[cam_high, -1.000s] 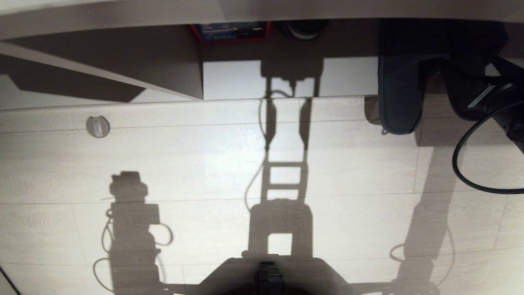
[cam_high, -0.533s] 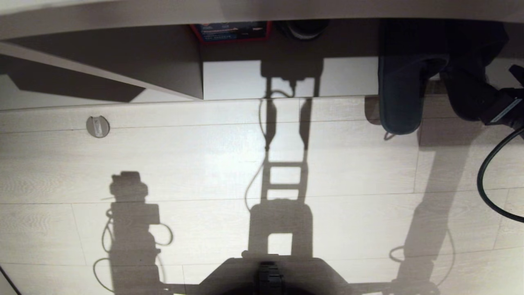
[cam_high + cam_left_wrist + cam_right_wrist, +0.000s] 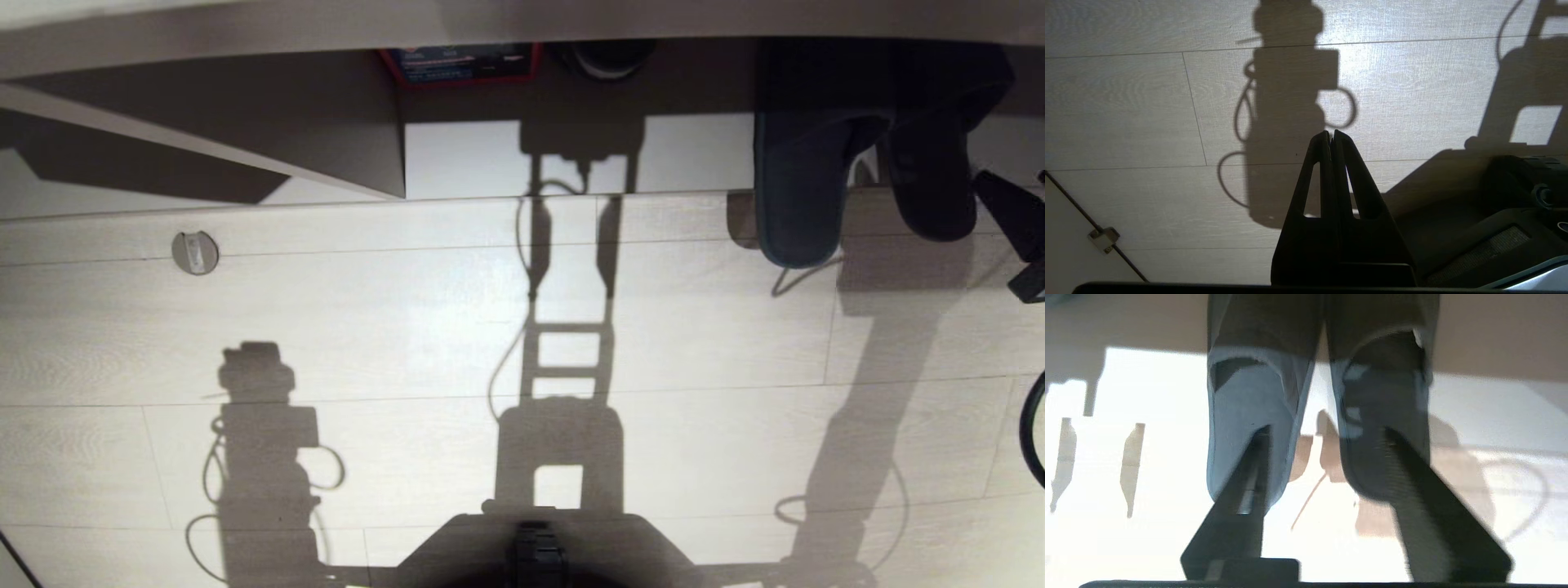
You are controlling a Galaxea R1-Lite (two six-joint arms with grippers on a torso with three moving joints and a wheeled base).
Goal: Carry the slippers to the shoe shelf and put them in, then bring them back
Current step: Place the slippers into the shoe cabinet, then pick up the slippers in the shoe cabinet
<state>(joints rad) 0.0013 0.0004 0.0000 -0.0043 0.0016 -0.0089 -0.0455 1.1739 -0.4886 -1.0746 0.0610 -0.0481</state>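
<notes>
Retreating from slippers [image 3: 804, 192] in shoe shelf [image 3: 245, 147], right gripper [image 3: 1327, 435] parted, empty; left gripper [image 3: 1331, 136] closed.

Pale floor [image 3: 408, 327], slippers [image 3: 796, 204] half in shelf [image 3: 245, 33]

The floor [image 3: 408, 327] looks like pale wood-grain laminate with a smooth, faintly glossy sheen and thin plank seams. The slippers [image 3: 796, 196], at the upper right of the head view, look like soft matt dark cloth. The shoe shelf [image 3: 245, 139], across the top, shows smooth matt laminate. The right end effector [image 3: 1327, 465] has matt black plastic fingers [image 3: 1412, 490], 1 with a ribbed inner face.
</notes>
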